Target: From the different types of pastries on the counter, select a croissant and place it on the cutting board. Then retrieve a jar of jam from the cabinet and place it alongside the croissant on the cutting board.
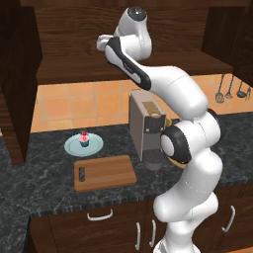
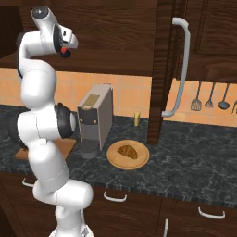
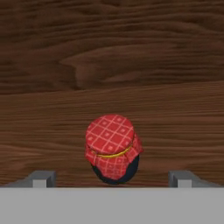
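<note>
While the jaws stood wide apart, the jar of jam point(image 3: 113, 148) sat upright between them, ungripped, on the cabinet point(image 3: 109, 65) shelf. Below, the croissant point(image 2: 128, 152) lay on a round plate point(image 2: 115, 161), and the cutting board point(image 1: 105, 172) sat bare on the surface point(image 1: 44, 173).

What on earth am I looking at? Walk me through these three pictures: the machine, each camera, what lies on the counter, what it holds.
It is a white robot arm in a simulated kitchen. Two pictures come from cameras behind it, left and right; the third looks along its gripper, which stands open and holds nothing. Ahead of it a jam jar with a red checked cloth lid sits on a wooden cabinet shelf. On the dark counter lie a cutting board, a cupcake on a blue plate, a coffee machine, and a croissant on a round wooden plate.
</note>
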Available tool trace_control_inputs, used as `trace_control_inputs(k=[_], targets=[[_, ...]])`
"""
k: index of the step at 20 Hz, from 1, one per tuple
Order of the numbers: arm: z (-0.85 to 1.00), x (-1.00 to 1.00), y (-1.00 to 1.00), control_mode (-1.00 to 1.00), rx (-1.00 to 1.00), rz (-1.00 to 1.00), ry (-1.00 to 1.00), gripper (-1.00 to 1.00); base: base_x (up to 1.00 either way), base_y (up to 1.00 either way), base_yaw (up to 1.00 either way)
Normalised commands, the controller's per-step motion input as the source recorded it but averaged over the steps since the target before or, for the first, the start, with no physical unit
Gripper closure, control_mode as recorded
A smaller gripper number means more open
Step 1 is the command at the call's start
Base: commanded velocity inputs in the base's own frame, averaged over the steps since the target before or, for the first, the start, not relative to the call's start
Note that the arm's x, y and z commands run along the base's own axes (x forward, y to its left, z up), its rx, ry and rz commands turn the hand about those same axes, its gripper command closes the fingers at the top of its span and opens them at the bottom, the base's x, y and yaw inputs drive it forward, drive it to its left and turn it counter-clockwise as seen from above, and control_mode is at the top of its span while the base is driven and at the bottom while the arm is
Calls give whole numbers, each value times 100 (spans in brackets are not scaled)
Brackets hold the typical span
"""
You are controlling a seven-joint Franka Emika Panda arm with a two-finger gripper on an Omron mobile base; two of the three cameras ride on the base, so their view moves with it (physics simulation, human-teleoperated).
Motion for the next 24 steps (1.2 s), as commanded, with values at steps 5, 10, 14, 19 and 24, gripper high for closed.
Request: trace_control_inputs(k=[5,10,14,19,24], targets=[[-17,18,2,-100,-2,0,5,-100,0,0,0],[0,18,0,-100,0,0,0,-100,0,0,0],[3,38,0,-100,0,0,0,-100,0,0,0],[0,3,2,-100,0,0,0,-100,0,0,0],[-4,0,0,-100,0,0,7,-100,0,0,0]])
